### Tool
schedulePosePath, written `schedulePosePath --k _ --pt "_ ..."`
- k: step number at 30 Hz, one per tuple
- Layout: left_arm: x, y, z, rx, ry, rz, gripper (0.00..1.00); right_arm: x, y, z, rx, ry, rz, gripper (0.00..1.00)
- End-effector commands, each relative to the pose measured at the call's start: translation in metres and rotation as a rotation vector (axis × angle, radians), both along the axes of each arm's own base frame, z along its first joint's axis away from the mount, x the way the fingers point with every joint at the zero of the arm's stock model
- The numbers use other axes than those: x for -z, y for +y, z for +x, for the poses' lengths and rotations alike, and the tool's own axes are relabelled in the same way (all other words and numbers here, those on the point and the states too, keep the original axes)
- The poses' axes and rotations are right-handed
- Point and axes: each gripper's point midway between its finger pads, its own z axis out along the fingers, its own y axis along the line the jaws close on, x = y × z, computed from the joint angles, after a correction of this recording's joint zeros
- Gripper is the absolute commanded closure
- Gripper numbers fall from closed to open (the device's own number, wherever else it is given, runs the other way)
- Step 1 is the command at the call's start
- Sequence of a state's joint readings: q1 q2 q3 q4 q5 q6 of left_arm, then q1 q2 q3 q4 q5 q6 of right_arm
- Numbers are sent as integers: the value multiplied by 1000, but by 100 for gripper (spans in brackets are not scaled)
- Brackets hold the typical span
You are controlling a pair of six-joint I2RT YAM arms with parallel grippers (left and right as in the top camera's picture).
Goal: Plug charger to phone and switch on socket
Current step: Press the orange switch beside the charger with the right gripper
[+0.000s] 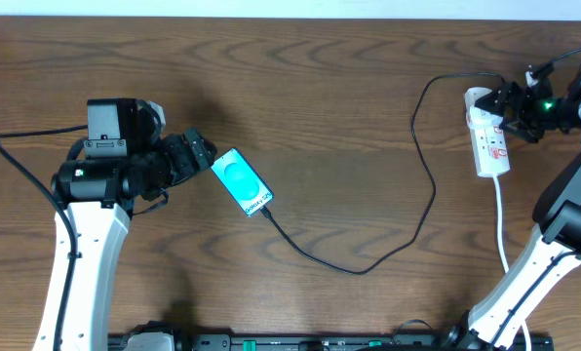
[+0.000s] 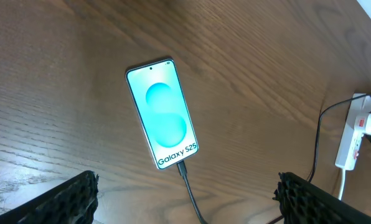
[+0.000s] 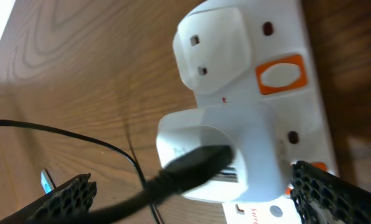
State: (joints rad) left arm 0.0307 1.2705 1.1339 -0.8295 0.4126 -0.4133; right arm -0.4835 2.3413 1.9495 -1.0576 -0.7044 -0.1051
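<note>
The phone (image 1: 242,182) is laid flat on the table (image 1: 320,78) with the charger (image 1: 368,265) plugged in. The left gripper (image 1: 201,156) is held beside it, jaws spread wide. The right gripper (image 1: 513,109) is held over the socket (image 1: 492,148), jaws spread wide too.

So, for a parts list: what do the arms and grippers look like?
Left arm and right arm have white links, black joints and cables. Left gripper and right gripper are black, with mesh-textured fingers. A green light glows by the right wrist.
</note>
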Motion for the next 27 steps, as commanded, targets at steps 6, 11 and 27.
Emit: schedulePosePath --k 6,11,27 --pt "1 2 1 11 -3 16 8 0 14 7 -21 1 7 1" --pt "1 2 1 11 -3 16 8 1 14 7 -21 4 4 1" --pt "1 2 1 11 -3 15 8 5 15 -2 -12 55 9 1"
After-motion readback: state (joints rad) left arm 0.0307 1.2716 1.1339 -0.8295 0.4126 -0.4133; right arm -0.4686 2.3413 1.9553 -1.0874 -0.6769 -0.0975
